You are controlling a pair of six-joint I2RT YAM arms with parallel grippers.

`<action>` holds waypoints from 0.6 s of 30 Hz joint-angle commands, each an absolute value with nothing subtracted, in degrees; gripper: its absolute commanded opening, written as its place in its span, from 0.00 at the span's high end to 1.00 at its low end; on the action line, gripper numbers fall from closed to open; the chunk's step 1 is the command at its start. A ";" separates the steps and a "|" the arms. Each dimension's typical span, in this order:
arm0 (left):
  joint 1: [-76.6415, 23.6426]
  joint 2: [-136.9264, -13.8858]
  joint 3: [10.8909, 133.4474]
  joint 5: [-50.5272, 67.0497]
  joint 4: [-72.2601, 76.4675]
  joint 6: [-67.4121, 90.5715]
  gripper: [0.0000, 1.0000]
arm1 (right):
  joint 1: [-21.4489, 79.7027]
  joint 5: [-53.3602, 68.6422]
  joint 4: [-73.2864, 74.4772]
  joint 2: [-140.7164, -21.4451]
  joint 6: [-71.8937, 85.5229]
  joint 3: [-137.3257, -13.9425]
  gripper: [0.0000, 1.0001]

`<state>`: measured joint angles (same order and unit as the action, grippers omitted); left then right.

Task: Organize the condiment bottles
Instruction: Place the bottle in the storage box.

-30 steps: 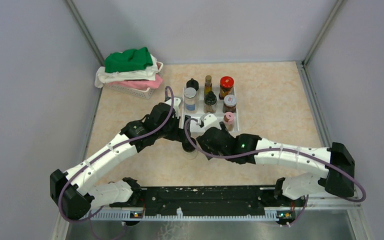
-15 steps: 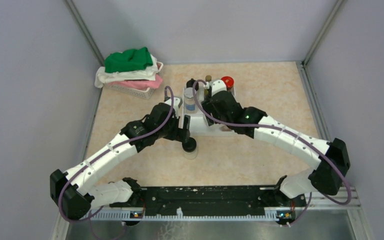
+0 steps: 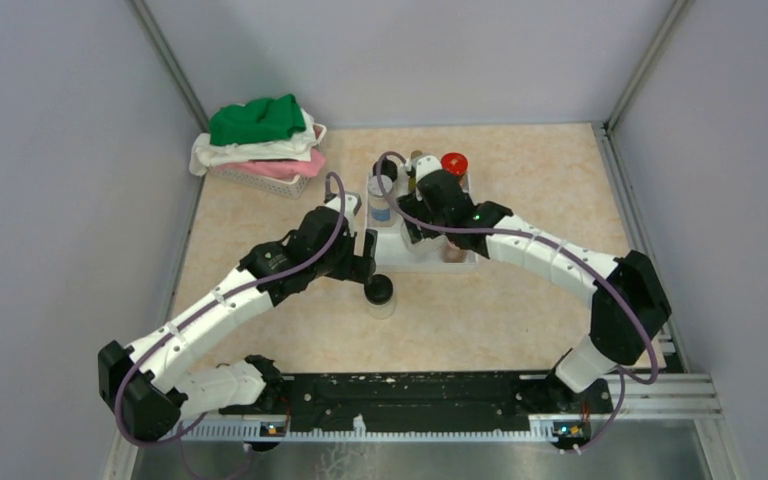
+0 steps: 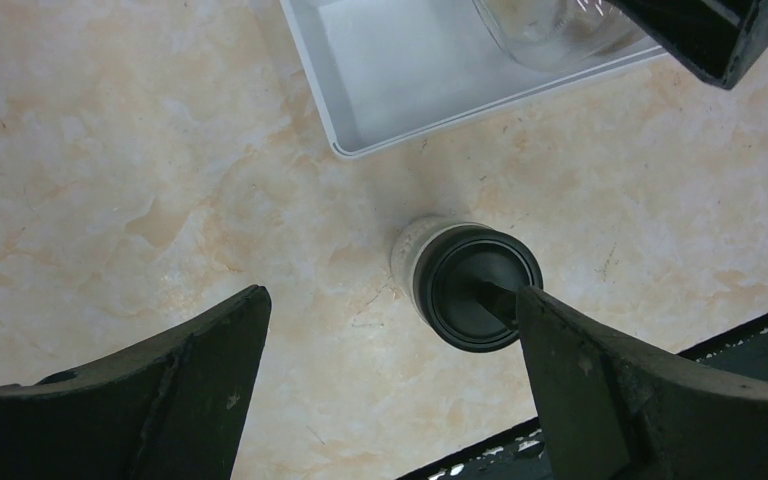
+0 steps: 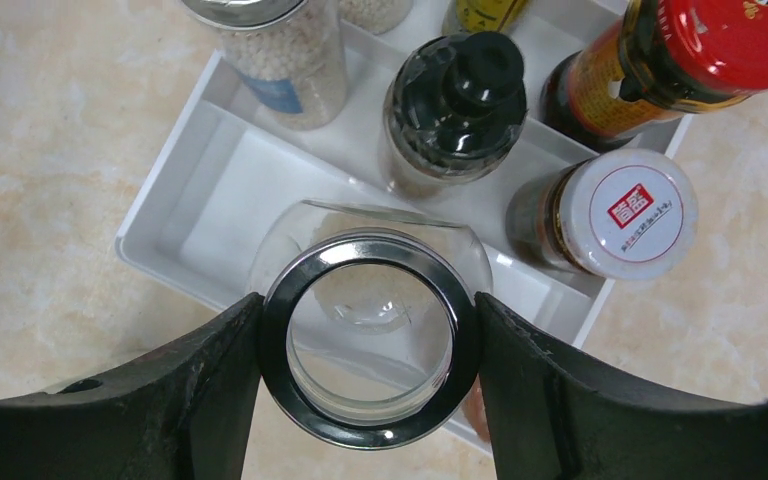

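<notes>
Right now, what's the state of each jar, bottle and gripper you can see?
Left gripper: jaws open above black-capped jar.
Black-capped jar: upright on table, capped, free.
Right gripper: jaws closed on silver-rimmed jar.
Silver-rimmed jar: held over white tray.
Red-capped bottle: capped, standing in tray.
White-capped jar: capped, standing in tray.

Black-capped jar on table, just beside white tray, right arm over tray
</notes>
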<state>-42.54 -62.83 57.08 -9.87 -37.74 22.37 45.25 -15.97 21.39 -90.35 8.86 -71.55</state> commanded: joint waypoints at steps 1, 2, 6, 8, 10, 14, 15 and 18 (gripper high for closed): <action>-42.71 -61.98 56.94 -10.78 -37.10 21.80 0.01 | 41.98 -13.15 12.51 -89.83 7.48 -69.85 0.48; -42.71 -62.02 56.95 -10.86 -37.05 21.80 0.01 | 41.21 -12.38 11.77 -89.90 7.28 -69.24 0.48; -42.71 -62.34 56.96 -11.12 -37.14 21.69 0.01 | 39.12 -9.27 10.05 -90.63 6.11 -67.72 0.48; -42.72 -62.42 57.00 -11.24 -37.18 21.71 0.01 | 38.64 -7.36 9.37 -90.84 5.11 -66.81 0.47; -42.71 -62.57 57.04 -11.25 -37.15 21.71 0.01 | 38.57 -5.93 9.50 -90.86 3.54 -66.36 0.47; -42.72 -62.62 57.17 -11.34 -37.18 21.71 0.01 | 37.50 -1.57 11.06 -90.72 -1.32 -66.22 0.48; -42.71 -62.69 57.21 -11.34 -37.25 21.71 0.01 | 37.07 -0.37 11.45 -90.49 -2.88 -66.22 0.48; -42.73 -62.77 57.38 -11.25 -37.62 21.63 0.01 | 35.82 5.14 12.39 -90.29 -6.77 -66.49 0.47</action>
